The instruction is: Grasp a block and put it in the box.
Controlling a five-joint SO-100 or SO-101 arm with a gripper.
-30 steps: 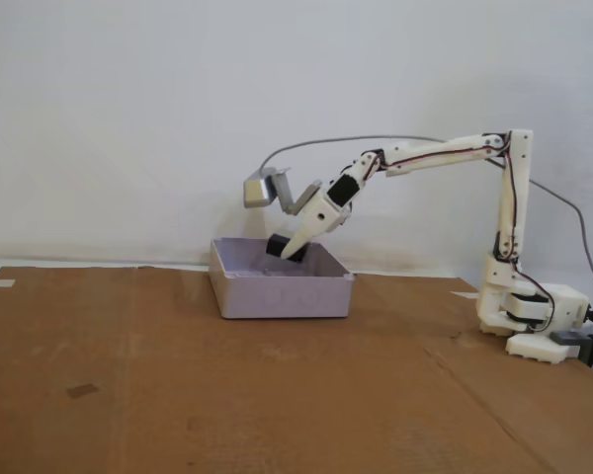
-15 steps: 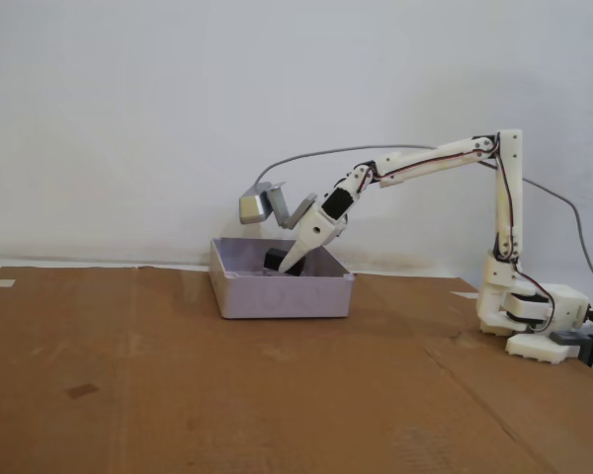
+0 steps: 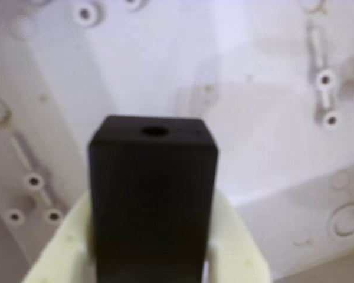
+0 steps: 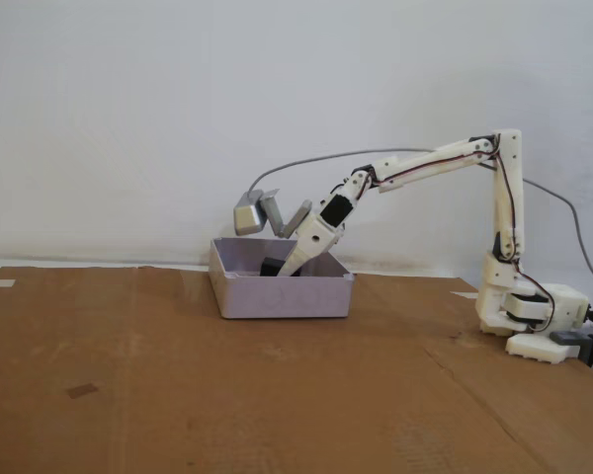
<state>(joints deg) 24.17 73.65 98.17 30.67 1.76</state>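
Observation:
In the wrist view the matte black block (image 3: 153, 200) fills the centre, clamped between the cream fingers (image 3: 239, 247) of my gripper (image 3: 152, 242), which is shut on it. Behind it lies the pale lilac floor of the box (image 3: 253, 88), marked with small holes. In the fixed view the gripper (image 4: 280, 271) reaches down inside the box (image 4: 282, 294), and only the top of the block (image 4: 272, 266) shows above the near wall. Whether the block touches the floor is hidden by that wall.
The box stands on a brown cardboard sheet (image 4: 227, 395) in front of a white wall. The arm's base (image 4: 534, 316) sits at the right. A grey camera housing (image 4: 248, 217) hangs above the box's far left rim. A small dark patch (image 4: 81, 391) marks the cardboard at the left.
The arm has lowered over the last second, carrying the block from above the box's rim down inside its walls. The gripper has stayed shut on the block.

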